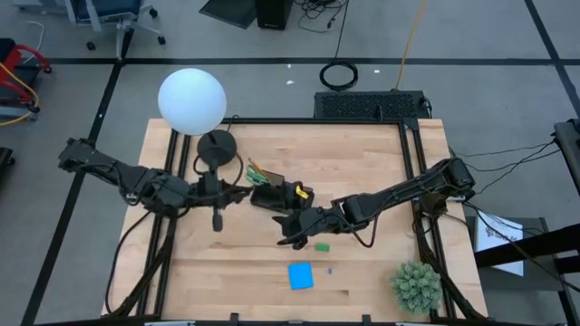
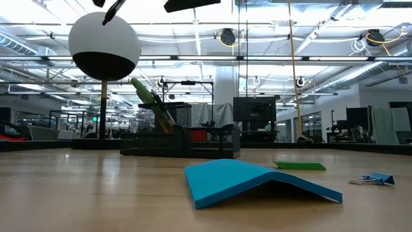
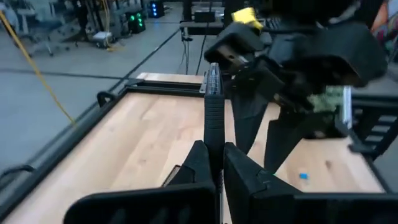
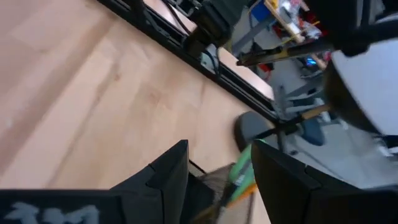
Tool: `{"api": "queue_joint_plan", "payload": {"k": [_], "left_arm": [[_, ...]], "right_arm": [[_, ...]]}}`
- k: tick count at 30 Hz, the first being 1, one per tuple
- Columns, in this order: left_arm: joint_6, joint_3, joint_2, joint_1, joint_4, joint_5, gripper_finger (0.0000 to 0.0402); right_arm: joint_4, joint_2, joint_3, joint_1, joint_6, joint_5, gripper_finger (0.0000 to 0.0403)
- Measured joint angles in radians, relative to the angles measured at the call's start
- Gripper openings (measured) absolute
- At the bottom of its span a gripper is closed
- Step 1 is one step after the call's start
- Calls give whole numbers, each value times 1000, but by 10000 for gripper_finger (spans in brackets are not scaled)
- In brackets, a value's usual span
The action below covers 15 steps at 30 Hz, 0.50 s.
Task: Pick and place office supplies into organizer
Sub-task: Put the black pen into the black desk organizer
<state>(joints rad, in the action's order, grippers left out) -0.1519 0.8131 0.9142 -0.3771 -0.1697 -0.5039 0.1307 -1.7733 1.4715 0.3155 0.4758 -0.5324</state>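
Note:
My left gripper is shut on a dark pen and hangs high over the table's left middle; in the low view the pen slants down at the top edge. The black mesh organizer stands on the table with green-handled scissors and pencils upright in it. My right gripper hovers open just near of the organizer, which shows past its fingers. A blue sticky-note pad and a green eraser lie on the table. My left gripper pinches the dark pen between its two fingers at one end of its ribbed barrel. The rest of the pen sticks out beyond the fingertips. It is lifted clear of the table and of the organizer.
A white globe lamp with a round black base stands at the far left. A green potted plant sits at the near right corner. A small blue binder clip lies beside the pad. Bare wood lies at the near left.

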Motion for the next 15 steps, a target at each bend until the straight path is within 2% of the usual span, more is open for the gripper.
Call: {"api": "queue_joint_plan", "payload": {"k": [7,11,15], "left_arm": [[-124,0,0,109,32,186,0],[-166,0,2,166,62,291,0],[-200,0,2,208,58,342,0]], "right_arm": [[-31,-39,0,38,199,-148,164],[-120,-92,0,60,385,-237,164],[-254,-146,0,83,604,-376,164]]}}
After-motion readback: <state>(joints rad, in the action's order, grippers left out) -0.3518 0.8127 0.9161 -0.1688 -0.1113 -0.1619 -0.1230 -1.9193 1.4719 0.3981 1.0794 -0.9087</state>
